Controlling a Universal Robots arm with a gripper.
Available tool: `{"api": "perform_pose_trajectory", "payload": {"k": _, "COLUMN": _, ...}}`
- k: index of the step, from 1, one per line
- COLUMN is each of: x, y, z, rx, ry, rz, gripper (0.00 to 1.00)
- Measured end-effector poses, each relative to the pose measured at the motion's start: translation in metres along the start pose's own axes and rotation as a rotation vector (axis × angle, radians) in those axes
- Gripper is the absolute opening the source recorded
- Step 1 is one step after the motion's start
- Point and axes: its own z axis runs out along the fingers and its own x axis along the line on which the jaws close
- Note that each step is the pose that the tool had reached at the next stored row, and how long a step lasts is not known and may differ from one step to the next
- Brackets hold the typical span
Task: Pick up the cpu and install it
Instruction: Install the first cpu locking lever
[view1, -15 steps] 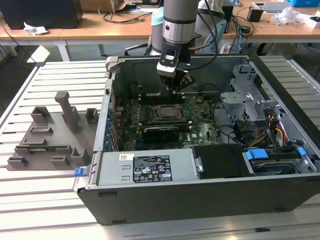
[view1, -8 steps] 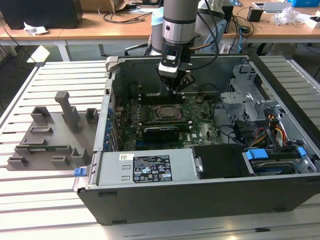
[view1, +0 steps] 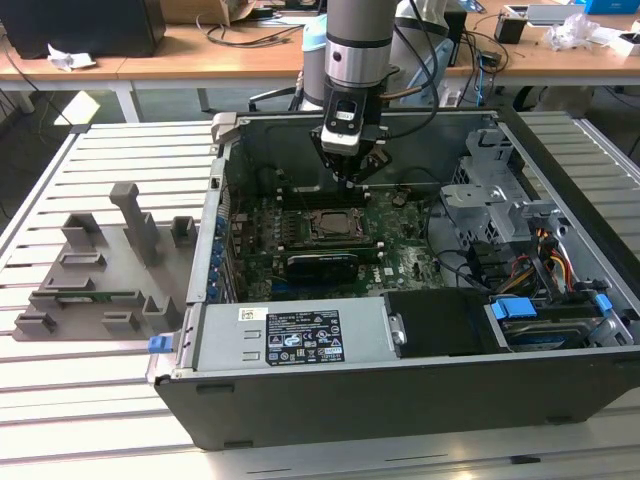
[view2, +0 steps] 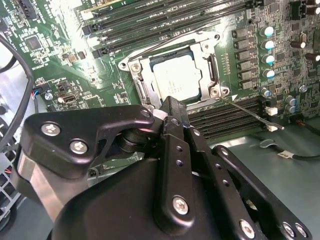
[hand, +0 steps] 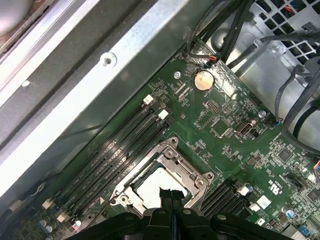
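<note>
Pale slatted metal is making up the broad desk (view1: 90, 410), which is carrying everything else. The big dark grey computer case (view1: 400, 410) is lying open on it, taking up the middle and the exterior view's right. The flat green motherboard (view1: 405, 265) is lying across the case's floor. Just beside the case, toward the exterior view's left, the grey plastic fixture tray (view1: 100, 275) with upright posts is resting on the slats.

The silver-and-grey robot arm (view1: 358, 50) is reaching straight down into the case. Its black two-fingered hand (view1: 350, 178) is hanging above the board, close over the socket. In the first wrist view its fingers (hand: 165, 196) are pressing together at the tips, and nothing is showing between them.

The dark square socket frame (view2: 210, 62) with metal edges is sitting on the board between banks of long black memory slots (view2: 150, 25). The small flat square cpu (view2: 175, 77), with its shiny silver-grey top, is lying level inside that frame. It is sitting just under the hand's tips, which are standing clear of it in the exterior view.
</note>
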Motion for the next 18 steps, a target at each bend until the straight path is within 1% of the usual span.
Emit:
{"api": "perform_pose_trajectory", "payload": {"k": 5, "x": 0.0, "y": 0.0, "z": 0.0, "rx": -0.0015, "ry": -0.0033, "rz": -0.056, "gripper": 0.11}}
{"api": "perform_pose_trajectory", "payload": {"k": 9, "x": 0.0, "y": 0.0, "z": 0.0, "rx": -0.0019, "ry": -0.0042, "rz": -0.072, "gripper": 0.11}}
{"api": "perform_pose_trajectory", "payload": {"k": 18, "x": 0.0, "y": 0.0, "z": 0.0, "rx": -0.0038, "ry": -0.0085, "rz": -0.144, "gripper": 0.11}}
